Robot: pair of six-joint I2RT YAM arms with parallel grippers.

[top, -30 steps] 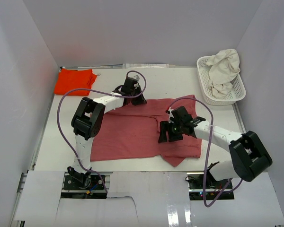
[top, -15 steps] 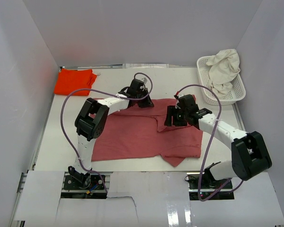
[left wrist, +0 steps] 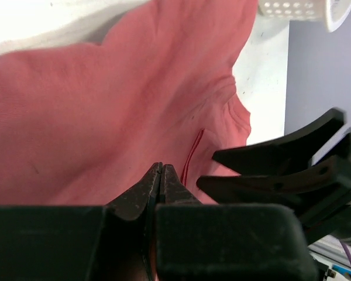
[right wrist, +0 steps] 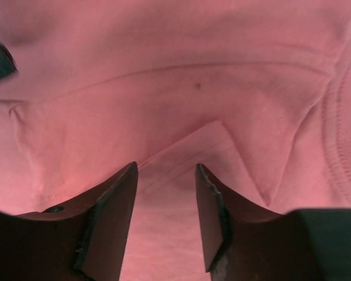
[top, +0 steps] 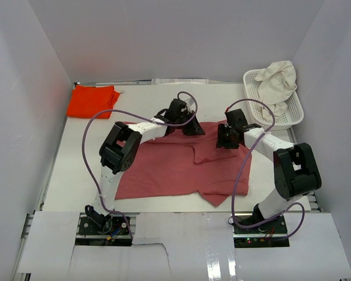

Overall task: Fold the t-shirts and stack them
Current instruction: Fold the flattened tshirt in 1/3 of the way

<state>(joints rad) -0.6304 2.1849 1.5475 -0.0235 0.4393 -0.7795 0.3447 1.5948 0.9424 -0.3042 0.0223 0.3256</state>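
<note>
Top view:
- rose-red t-shirt (top: 169,170) spread over the middle of the white surface (top: 76,170), rumpled, near hem bunched to a point at the front right
- both arms reach to its far edge, close together
- left hand (top: 191,127) sits on the far edge left of the collar
- right hand (top: 227,139) just beside it, on the far right shoulder
- orange-red t-shirt (top: 92,100) folded flat at the far left corner, well apart from the rose one
- cream-white t-shirt (top: 278,85) heaped in the white lattice basket (top: 292,120) at the far right

Left wrist view: left hand (left wrist: 162,170) has its fingers pressed together at the tips, over rose cloth. Ribbed collar and a thin red stitch line lie just beyond. The right hand's (left wrist: 206,168) black fingers enter from the right, apart from each other.

Right wrist view: right hand (right wrist: 165,170) spread, fingers (right wrist: 111,216) either side of a raised crease of rose cloth, not closed on it
</note>
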